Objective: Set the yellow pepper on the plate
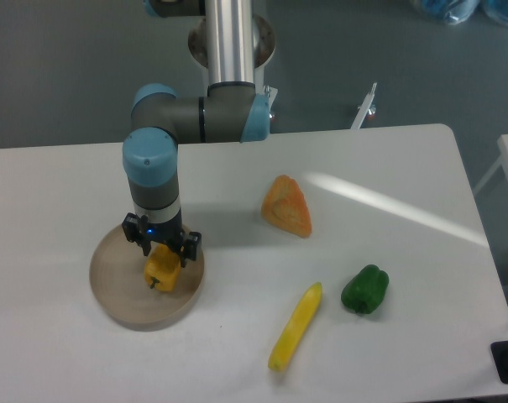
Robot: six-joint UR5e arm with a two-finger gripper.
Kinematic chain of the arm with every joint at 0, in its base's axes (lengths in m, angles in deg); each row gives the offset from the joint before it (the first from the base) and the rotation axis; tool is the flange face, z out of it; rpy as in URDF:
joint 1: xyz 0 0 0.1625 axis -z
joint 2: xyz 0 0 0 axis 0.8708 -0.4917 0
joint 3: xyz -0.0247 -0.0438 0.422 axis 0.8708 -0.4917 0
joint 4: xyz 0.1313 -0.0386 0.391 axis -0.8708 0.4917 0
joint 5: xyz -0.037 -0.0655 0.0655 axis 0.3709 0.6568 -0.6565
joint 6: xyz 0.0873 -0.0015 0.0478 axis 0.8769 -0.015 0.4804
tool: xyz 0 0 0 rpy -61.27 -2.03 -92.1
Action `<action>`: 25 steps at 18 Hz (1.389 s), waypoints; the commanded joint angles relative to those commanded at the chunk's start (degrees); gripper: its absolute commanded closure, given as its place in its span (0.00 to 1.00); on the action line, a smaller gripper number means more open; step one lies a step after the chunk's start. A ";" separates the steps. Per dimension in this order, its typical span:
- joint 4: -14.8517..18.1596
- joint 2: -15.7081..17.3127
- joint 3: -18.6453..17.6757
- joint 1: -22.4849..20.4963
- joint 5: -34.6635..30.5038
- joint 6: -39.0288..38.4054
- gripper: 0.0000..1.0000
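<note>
The yellow pepper (163,269) is a small stubby yellow-orange toy with its short stem pointing down towards the front. It lies on the plate (119,294), a thick round beige disc at the left front of the table. My gripper (162,252) hangs straight down over the plate, directly above the pepper. Its dark fingers sit on either side of the pepper's top. I cannot tell whether they still press on the pepper or stand slightly apart from it.
An orange triangular wedge (288,206) lies mid-table. A long slim yellow chili-like piece (295,327) lies at the front centre. A green pepper (365,289) sits to its right. The table's right edge is well away from the green pepper.
</note>
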 joint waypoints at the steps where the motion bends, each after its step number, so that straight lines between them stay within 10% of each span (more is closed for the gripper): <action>1: 0.00 0.26 0.09 -0.09 0.00 0.26 0.00; 6: -0.09 2.37 1.58 -2.54 -2.54 2.36 0.00; 15: 0.44 7.55 2.63 -19.67 -3.60 25.63 0.00; 25: 0.53 3.26 8.34 -28.65 -3.87 48.33 0.00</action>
